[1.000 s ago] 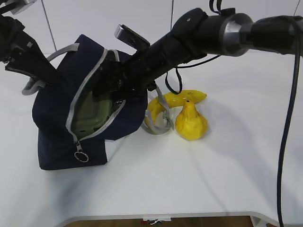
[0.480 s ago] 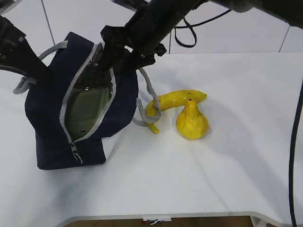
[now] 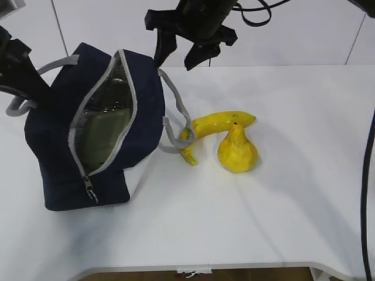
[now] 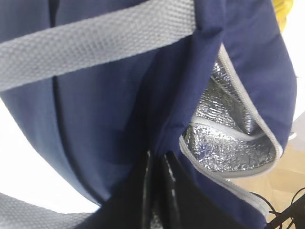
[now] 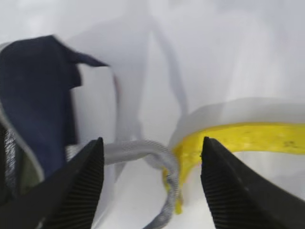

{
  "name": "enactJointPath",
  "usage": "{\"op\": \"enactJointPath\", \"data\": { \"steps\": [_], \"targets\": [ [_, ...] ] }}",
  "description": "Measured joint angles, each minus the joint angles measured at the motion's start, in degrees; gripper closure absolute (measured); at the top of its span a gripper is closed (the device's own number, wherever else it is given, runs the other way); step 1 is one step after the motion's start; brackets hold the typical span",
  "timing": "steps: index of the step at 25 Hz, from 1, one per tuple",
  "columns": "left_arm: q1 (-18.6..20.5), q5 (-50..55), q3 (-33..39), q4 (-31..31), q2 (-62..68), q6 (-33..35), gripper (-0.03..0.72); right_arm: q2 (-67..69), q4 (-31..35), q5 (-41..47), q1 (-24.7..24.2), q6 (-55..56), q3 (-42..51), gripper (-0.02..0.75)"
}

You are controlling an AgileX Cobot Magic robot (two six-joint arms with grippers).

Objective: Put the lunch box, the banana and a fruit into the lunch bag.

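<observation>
On the left of the white table (image 3: 281, 193) stands the boxy navy-blue fabric lunch bag (image 3: 55, 146), its grey zipper wide open and silver foil lining showing inside the mouth. And there, down in the opening, sits the small lunch box with its pale sage-green lid (image 3: 104, 136), tucked against the lining. A metal ring pull (image 3: 89, 188) hangs at the low end of the zip, and one grey strap handle (image 3: 176, 120) loops off the bag's right side, its end lying against the tip of the curved yellow banana (image 3: 217, 124).

The banana lies on the table just right of the bag, and touching it on the near side is the squat bright-yellow pear-shaped fruit (image 3: 237, 150), neck pointing up towards the banana.

Above the bag's top edge hangs the right gripper (image 3: 181, 51), black fingers spread well apart and nothing between them; in the right wrist view its ribbed pads (image 5: 78, 183) frame the strap and the banana's end below.

Over at the bag's far left side, the left gripper (image 4: 157, 164) is closed tight on a fold of navy fabric beside the zipper edge, the jaws pressed nearly together around the cloth.
</observation>
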Motion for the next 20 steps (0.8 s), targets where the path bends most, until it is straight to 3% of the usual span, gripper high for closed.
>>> {"op": "enactJointPath", "data": {
  "steps": [8,15,20],
  "targets": [
    [0.00,0.21,0.00,0.25,0.00,-0.28,0.689,-1.02,-5.48,0.13,-3.55,5.65,0.00,0.227],
    [0.00,0.32,0.00,1.31,0.00,-0.32,0.689,-1.02,-6.13,0.13,-8.54,10.25,0.00,0.227],
    [0.00,0.32,0.00,1.44,0.00,-0.32,0.689,-0.92,-5.78,0.13,-9.24,15.67,0.00,0.226]
  ]
}}
